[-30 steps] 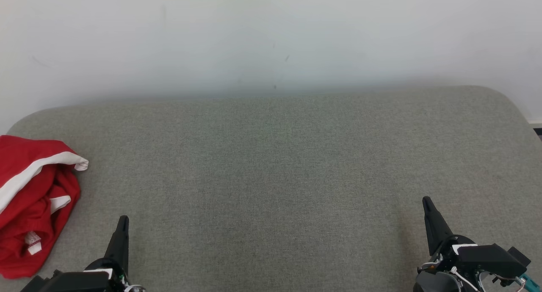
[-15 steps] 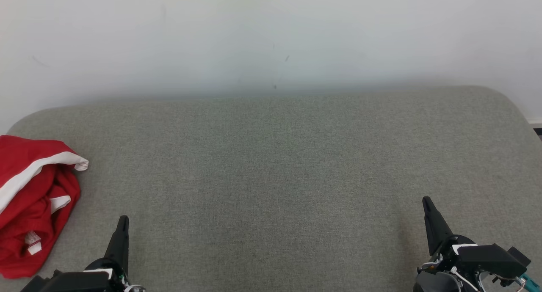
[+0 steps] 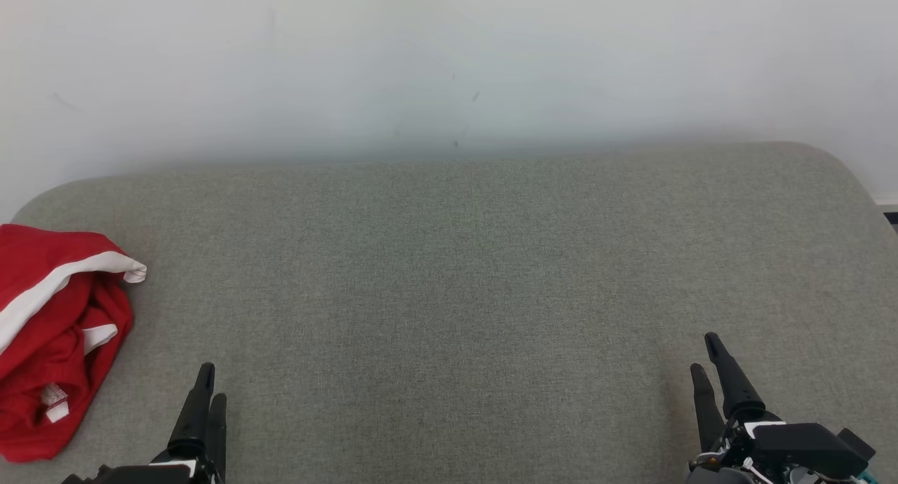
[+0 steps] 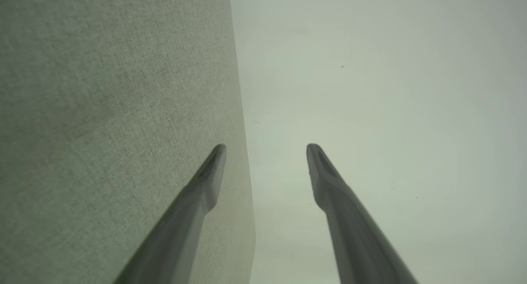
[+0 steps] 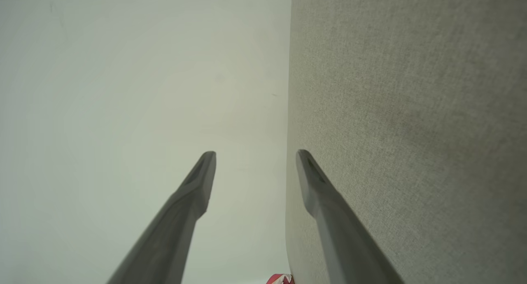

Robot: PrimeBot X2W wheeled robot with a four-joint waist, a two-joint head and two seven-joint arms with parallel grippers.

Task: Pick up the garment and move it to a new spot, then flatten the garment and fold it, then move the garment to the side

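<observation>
Over grey cushion (image 3: 449,259) — left gripper (image 3: 212,382) half open, right gripper (image 3: 703,352) spread wide — garment (image 3: 49,344) apart.

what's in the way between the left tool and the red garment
Nothing visible. The left tool is open and empty at the lower left of the head view, and the red garment lies crumpled further to its left, at the edge of the grey surface. Only a bare stretch of that surface lies between them.
</observation>
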